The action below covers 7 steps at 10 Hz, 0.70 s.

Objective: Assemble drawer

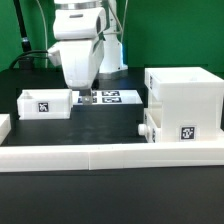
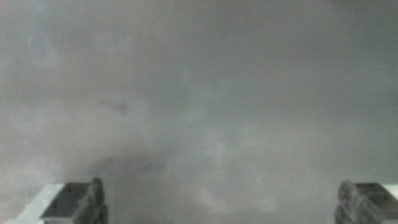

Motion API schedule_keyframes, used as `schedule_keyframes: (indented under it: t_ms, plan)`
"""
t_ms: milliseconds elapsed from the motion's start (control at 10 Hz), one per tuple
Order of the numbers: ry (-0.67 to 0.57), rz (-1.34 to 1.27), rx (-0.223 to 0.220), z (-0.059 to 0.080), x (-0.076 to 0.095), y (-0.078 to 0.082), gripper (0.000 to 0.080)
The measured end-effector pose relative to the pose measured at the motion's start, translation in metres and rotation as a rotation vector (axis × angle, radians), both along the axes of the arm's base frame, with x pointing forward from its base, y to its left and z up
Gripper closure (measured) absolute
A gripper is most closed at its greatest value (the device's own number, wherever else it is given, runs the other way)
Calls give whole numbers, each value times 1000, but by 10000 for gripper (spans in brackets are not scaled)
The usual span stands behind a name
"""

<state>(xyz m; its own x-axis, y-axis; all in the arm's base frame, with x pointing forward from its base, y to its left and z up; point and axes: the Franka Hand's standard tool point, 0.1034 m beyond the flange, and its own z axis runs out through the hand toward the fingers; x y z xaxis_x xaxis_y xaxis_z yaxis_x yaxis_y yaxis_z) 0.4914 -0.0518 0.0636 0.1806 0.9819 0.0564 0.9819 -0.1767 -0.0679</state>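
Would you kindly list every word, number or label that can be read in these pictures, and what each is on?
No words, numbers or brands are readable in either view.
Left tray, right tray and marker board: black-and-white square tags, patterns only, no text.
Wrist view: grey blur, nothing written.

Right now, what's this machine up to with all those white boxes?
A robot arm is building a drawer from white parts. Its jaws are open and empty, hanging low beside one small tray on the exterior view's left. The large housing stands on that view's right, with the second small tray already in its lower slot. The left tray lies apart from the housing, so it is not yet in.
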Motion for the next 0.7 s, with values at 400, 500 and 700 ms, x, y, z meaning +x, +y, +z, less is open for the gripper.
schedule_keyframes:
  t_ms: [400, 500, 700]
  plan:
    - [-15, -39, -10, 1, -17, -13, 150]
    - [-10, -111, -13, 1, -17, -13, 150]
    - [-3, -220, -18, 1, -17, -13, 150]
